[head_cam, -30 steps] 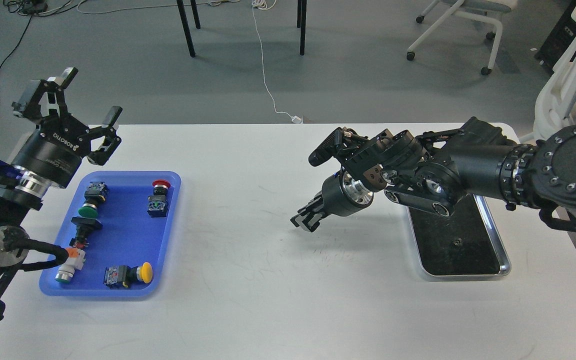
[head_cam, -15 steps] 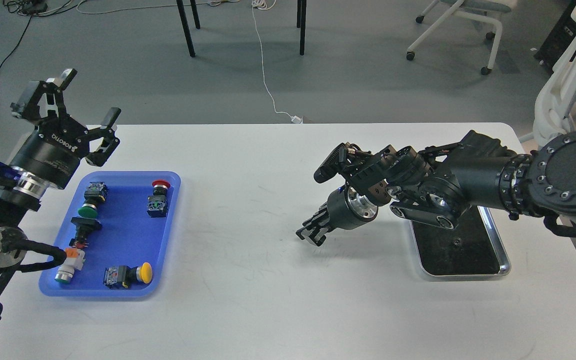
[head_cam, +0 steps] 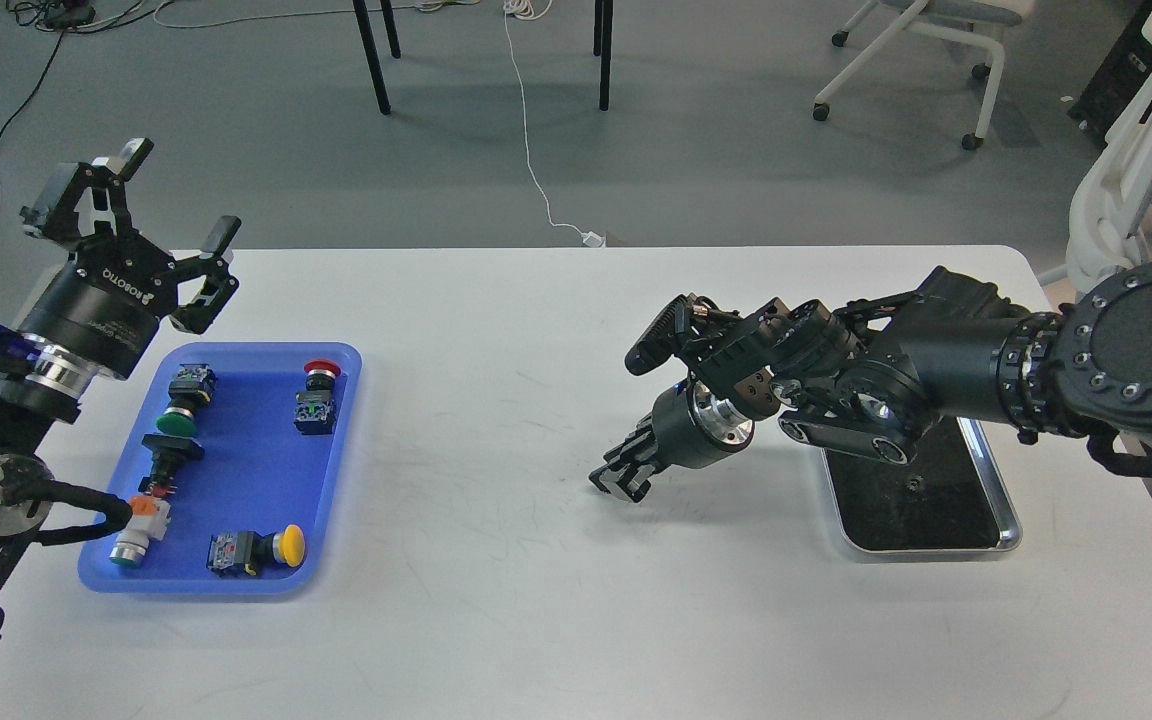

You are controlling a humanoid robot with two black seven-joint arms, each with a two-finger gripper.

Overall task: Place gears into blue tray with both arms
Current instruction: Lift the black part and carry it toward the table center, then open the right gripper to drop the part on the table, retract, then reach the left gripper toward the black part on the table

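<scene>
The left gripper (head_cam: 151, 215) hangs wide apart above the blue tray's (head_cam: 246, 480) far-left corner. The right gripper (head_cam: 621, 478) sits low over mid-table — I cannot tell how its fingers stand. The silver tray (head_cam: 1006, 505) near the table's right edge looks empty.

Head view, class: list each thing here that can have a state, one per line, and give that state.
Left gripper: open, raised beyond the tray's far left corner, holding nothing.
Right gripper: low over bare table, fingers too dark to tell apart.
Blue tray: flat on the table, holding push-button switches.
Green-capped switch: lying on its side.
Silver tray: looks empty.
</scene>
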